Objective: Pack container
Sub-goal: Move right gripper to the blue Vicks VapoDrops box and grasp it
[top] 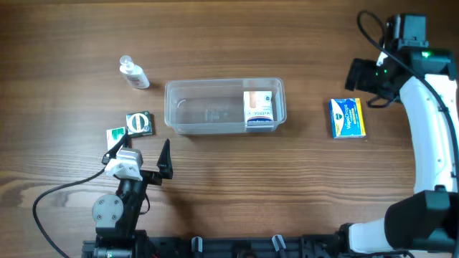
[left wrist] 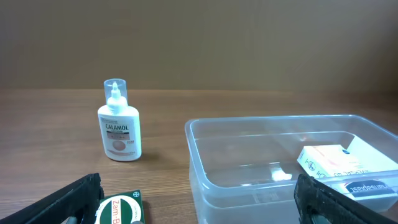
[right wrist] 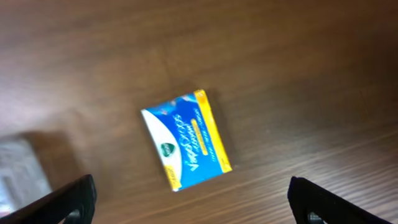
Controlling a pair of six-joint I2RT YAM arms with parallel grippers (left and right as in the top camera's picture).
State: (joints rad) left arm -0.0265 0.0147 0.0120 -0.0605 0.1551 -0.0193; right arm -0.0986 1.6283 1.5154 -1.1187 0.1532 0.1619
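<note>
The clear plastic tub point(top: 224, 106) with round corners sits in the middle of the brown wooden worktop point(top: 301, 186), with a white and blue box point(top: 259, 109) in its right end. Your right tool point(right wrist: 193, 200) hangs near the flat blue and yellow box point(right wrist: 186, 140), fingers wide apart, holding nothing. That box looks like the next one to pack. Turn the tool to match the box's slant, then go straight down. Your left tool point(left wrist: 196, 199) is wide apart too. Only the left wrist view lets you read CALAMOL on the small white bottle point(left wrist: 119, 127). Only the overhead view shows everything together.

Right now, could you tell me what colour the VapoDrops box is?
The VapoDrops box is blue with a yellow band, clearest in the right wrist view.
</note>
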